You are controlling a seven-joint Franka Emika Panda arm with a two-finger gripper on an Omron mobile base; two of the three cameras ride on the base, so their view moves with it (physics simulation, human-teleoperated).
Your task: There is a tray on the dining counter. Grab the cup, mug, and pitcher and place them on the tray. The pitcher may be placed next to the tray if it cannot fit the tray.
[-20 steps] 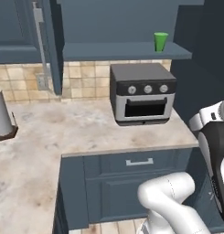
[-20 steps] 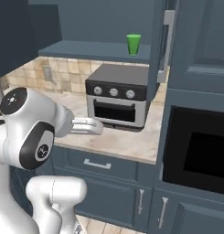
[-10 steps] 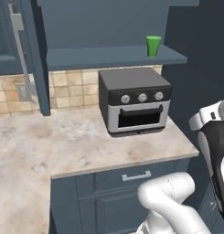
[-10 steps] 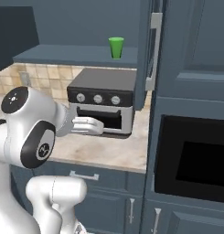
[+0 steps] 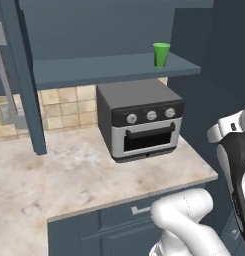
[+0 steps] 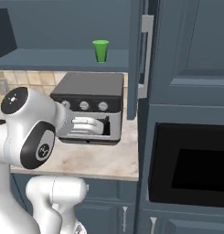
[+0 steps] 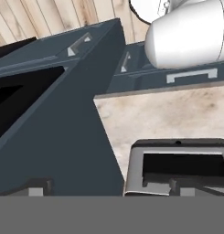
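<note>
Swinging round with the base, both base views now centre the grey toaster oven point(image 5: 141, 119); the small bright green tapered cup point(image 5: 161, 54) stands on the shelf point(image 5: 114, 69) above, near reach. The gripper hangs released, empty.

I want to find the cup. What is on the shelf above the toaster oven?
The green cup stands alone on the shelf above the toaster oven; the shelf's left end is hidden behind a cabinet edge.

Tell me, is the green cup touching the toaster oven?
Apart. In the left base view the cup stands on the shelf above the toaster oven.
</note>
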